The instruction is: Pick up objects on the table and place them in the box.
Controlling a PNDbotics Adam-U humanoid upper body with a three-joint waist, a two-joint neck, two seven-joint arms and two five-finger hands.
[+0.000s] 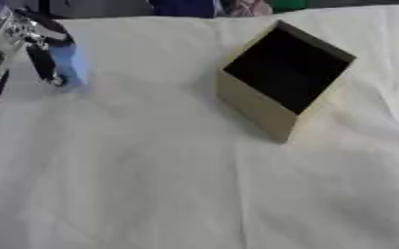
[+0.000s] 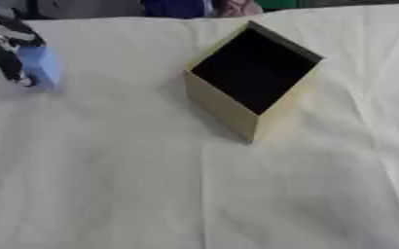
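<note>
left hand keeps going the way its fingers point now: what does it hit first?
Likely the white cloth. The left hand points down, fingers around a pale blue object, just above or touching it; depth is unclear.

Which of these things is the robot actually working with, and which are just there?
For the job:
- light blue object, held in the left hand
- open tan box

Just there:
- white tablecloth
- coloured shapes at the far edge

No text, label, brand, number or sign can be read anywhere: none on the tan cardboard box (image 1: 262, 104) at two o'clock, none on the pale blue object (image 1: 69, 65) at ten o'clock
</note>
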